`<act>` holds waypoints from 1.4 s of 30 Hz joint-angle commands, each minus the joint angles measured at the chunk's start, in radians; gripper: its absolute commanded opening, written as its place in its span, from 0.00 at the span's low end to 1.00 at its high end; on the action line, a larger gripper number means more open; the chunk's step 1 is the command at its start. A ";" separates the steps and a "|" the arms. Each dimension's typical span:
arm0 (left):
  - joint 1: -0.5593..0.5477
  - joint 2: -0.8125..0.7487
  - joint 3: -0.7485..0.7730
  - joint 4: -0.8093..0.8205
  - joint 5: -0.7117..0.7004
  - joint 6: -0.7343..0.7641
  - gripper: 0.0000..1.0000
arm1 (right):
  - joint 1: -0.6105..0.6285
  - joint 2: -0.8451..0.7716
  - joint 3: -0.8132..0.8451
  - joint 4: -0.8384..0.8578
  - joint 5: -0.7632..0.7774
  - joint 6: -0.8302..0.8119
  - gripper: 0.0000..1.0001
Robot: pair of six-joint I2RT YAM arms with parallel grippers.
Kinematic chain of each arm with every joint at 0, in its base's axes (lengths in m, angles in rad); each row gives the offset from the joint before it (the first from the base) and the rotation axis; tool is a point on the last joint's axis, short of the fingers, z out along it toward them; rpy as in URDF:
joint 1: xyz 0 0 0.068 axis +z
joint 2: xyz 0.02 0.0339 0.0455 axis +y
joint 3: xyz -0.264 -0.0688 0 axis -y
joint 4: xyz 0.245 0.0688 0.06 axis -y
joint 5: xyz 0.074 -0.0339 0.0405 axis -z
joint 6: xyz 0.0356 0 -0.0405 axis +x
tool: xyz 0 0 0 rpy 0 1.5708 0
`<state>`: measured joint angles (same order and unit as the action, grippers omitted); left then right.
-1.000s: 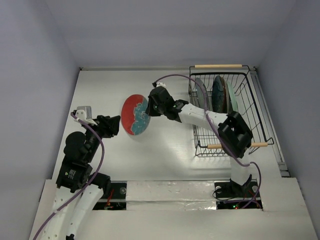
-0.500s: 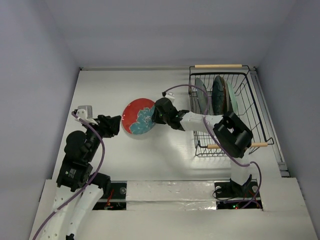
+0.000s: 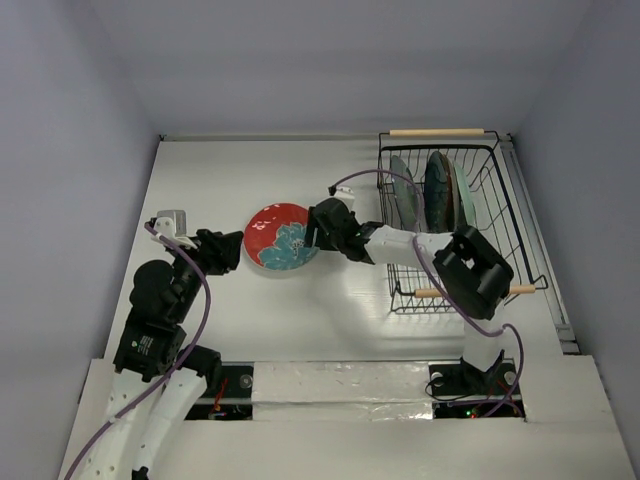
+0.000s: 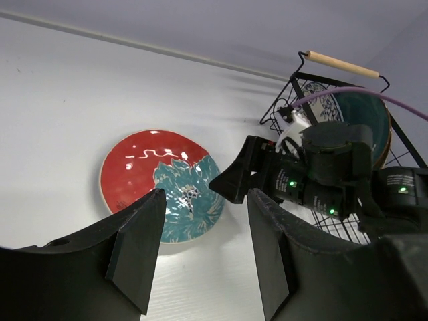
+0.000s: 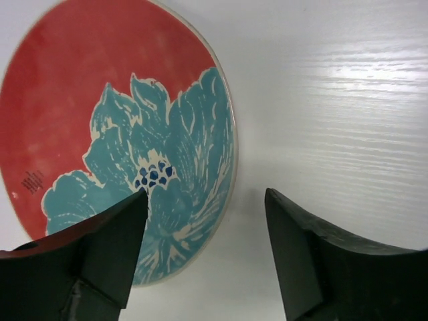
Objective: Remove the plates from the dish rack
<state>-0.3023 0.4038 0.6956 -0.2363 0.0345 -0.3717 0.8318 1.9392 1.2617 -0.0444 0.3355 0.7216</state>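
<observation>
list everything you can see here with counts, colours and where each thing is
red plate: 1, red with a teal flower, flat on the table left of the rack
racked plates: at least 3, white-blue floral, dark teal, pale green, on edge in the rack
dish rack: 1, black wire with wooden handles, table's far right
table: 1, white
left hand: 1, black, open, by the red plate's left edge
right hand: 1, black, open, over its right edge

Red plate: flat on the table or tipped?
Red plate lies flat, face up on the table; open right gripper straddles its rim.
</observation>
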 commanded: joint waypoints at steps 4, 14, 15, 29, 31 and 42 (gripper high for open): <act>-0.006 0.007 -0.001 0.040 0.013 -0.004 0.49 | 0.003 -0.215 0.064 -0.095 0.065 -0.105 0.80; -0.006 0.003 -0.002 0.042 0.016 -0.004 0.47 | -0.060 -0.586 0.071 -0.287 0.367 -0.318 0.00; -0.006 0.001 -0.002 0.043 0.018 -0.004 0.43 | -0.088 -0.592 0.073 -0.299 0.370 -0.332 0.00; -0.006 -0.006 0.001 0.032 -0.012 -0.006 0.33 | -0.227 -0.338 0.281 -0.500 0.401 -0.484 0.71; -0.006 -0.006 0.001 0.032 -0.010 -0.004 0.36 | -0.238 -0.293 0.300 -0.515 0.408 -0.484 0.68; -0.006 -0.014 0.002 0.031 -0.010 -0.003 0.41 | -0.283 -0.131 0.378 -0.591 0.450 -0.496 0.61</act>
<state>-0.3023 0.4007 0.6956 -0.2367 0.0246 -0.3763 0.5640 1.7744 1.5867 -0.5964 0.7403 0.2455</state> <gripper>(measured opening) 0.404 0.612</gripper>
